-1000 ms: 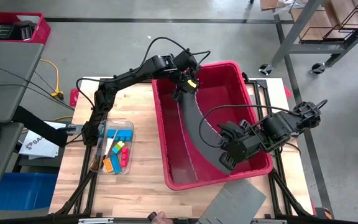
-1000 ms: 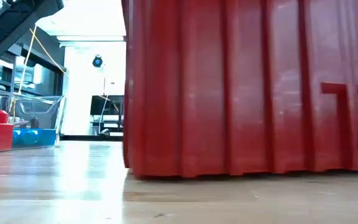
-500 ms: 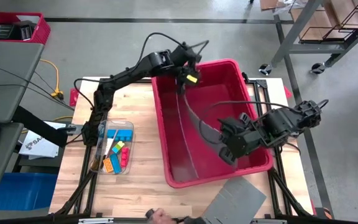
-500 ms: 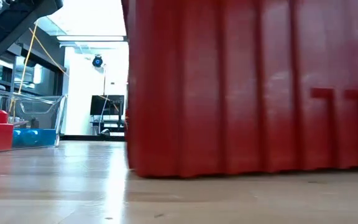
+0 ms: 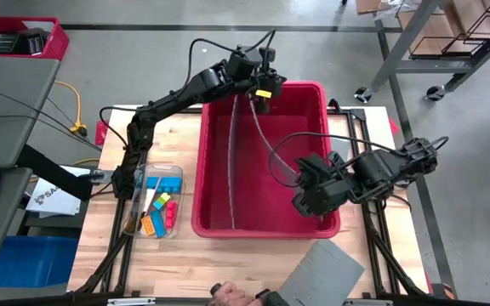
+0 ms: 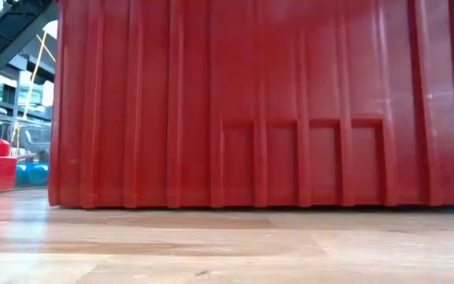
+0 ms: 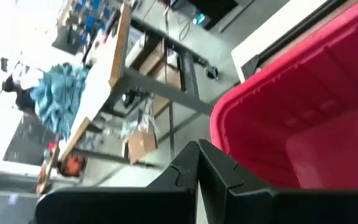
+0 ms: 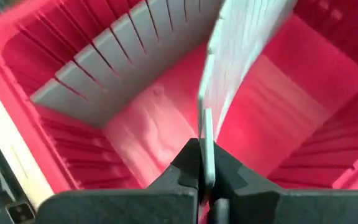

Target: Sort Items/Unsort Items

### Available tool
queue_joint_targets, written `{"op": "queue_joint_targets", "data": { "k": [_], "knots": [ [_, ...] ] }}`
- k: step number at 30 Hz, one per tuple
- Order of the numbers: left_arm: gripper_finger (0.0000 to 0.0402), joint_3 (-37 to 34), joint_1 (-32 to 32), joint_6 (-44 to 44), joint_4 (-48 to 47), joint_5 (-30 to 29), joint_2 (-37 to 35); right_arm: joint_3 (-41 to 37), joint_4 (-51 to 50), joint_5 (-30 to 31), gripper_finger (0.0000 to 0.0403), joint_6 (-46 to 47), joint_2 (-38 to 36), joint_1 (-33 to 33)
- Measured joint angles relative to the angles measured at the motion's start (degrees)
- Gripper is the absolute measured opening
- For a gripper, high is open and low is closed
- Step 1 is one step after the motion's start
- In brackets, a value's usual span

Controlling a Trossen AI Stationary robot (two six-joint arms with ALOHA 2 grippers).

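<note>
Items, small orange, blue, yellow, red and green blocks, lie in a clear tray at the lower left of the overhead frame, well apart from both claws. Bench of pale wood carries a large red bin at centre. Inside it a thin grey divider sheet stands curved. Left claw, at the bin's upper rim, is closed on nothing, free of the sheet's top end. Right claw, lower right, is clamped on its other end.
</note>
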Motion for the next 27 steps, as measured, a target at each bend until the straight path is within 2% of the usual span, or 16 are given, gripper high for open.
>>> {"op": "queue_joint_targets", "data": {
  "k": [5, 9, 14, 21, 23, 27],
  "knots": [
    [0.0000, 0.0, -1.4, -0.7, -5.1, -0.5, -2.2, -2.0, 0.2, -2.0, 0.0002, 0.6, 0.0, -0.4],
    [0.0000, 0.0, -1.7, -5.2, -11.0, -2.1, -4.9, -2.1, 0.3, -1.9, 0.0022, -0.7, 0.1, -1.6],
    [0.0000, 0.0, -1.2, -15.3, -18.9, -2.6, -9.5, -2.1, 0.5, 0.4, 0.0096, -0.4, 0.4, -3.1],
    [0.0000, 0.0, 0.3, -25.2, -29.3, -2.6, -18.7, -1.6, 0.4, -2.0, 0.0226, 0.2, 1.0, -5.5],
    [0.0000, 0.0, 1.3, -29.2, -33.0, -2.0, -21.7, 0.6, 0.2, -1.2, 0.0241, 0.1, 1.0, -6.4],
    [0.0000, -1.3, 5.7, -38.4, -41.0, 3.0, -27.2, 4.7, 0.3, 6.2, 0.0245, 2.9, -0.5, -9.5]
  ]
}}
